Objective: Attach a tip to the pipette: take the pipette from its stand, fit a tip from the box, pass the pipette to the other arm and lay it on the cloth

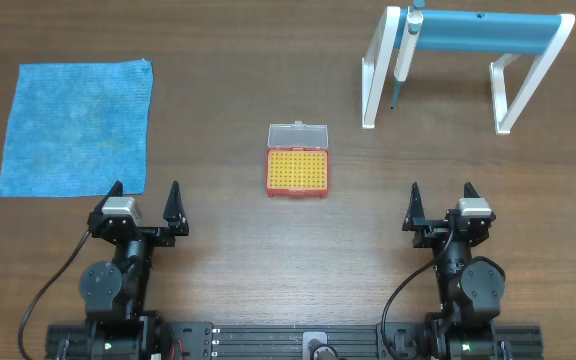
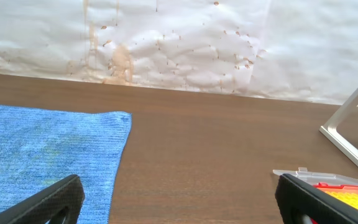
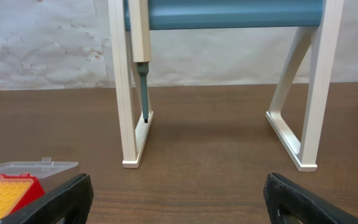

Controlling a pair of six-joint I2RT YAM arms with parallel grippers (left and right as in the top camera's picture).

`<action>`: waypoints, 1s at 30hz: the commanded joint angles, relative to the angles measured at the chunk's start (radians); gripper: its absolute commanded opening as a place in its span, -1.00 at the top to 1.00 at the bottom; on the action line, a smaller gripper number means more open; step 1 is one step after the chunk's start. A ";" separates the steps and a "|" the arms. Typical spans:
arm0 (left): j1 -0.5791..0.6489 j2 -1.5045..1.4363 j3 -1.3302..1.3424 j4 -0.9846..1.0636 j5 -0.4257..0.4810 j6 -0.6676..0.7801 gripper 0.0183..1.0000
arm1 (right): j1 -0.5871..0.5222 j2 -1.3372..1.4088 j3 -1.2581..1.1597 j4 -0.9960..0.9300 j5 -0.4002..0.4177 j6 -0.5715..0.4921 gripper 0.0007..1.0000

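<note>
While both arms sit low at the near edge, the brown wood table [image 1: 268, 100] carries everything. Stand [image 1: 483, 32] is at the far right: white legs, teal bar across the top. Blue cloth [image 1: 76, 128] lies flat at the far left, just ahead of the left hand [image 1: 145, 190]. Left hand has its fingers spread apart and grips nothing. Right hand [image 1: 442, 190] is the same, fingers wide apart with nothing between them, and faces the stand. Tip box [image 1: 297, 172] sits mid-table between the two arms, well apart from both hands: orange base, yellow rack of tips, clear lid flipped open on the far side. Pipette [image 1: 405, 55] hangs upright at the stand's left end, just beside the left leg. Its teal shaft points down, lower end off the table. Right wrist view shows it [image 3: 143, 68] against that leg.
</note>
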 commanded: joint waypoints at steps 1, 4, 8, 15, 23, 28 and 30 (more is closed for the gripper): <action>-0.005 -0.007 -0.002 -0.006 -0.014 0.002 -0.99 | 0.005 -0.012 -0.008 0.002 -0.012 -0.014 -0.79; -0.005 -0.007 -0.002 -0.006 -0.014 0.002 -0.99 | 0.005 -0.012 -0.008 0.002 -0.012 -0.014 -0.80; -0.005 -0.007 -0.002 -0.006 -0.014 0.002 -0.99 | 0.005 -0.012 -0.008 0.002 -0.012 -0.014 -0.80; -0.005 -0.007 -0.002 -0.006 -0.014 0.002 -0.99 | 0.005 -0.012 -0.008 0.002 -0.012 -0.014 -0.79; -0.005 -0.007 -0.002 -0.006 -0.014 0.002 -0.99 | 0.005 -0.012 -0.008 0.002 -0.013 -0.014 -0.79; -0.005 -0.007 -0.002 -0.006 -0.014 0.002 -0.99 | 0.005 -0.010 -0.008 0.003 -0.017 -0.014 -0.79; -0.005 -0.007 -0.002 -0.006 -0.014 0.002 -0.99 | 0.004 0.003 -0.005 0.005 -0.022 -0.013 -0.79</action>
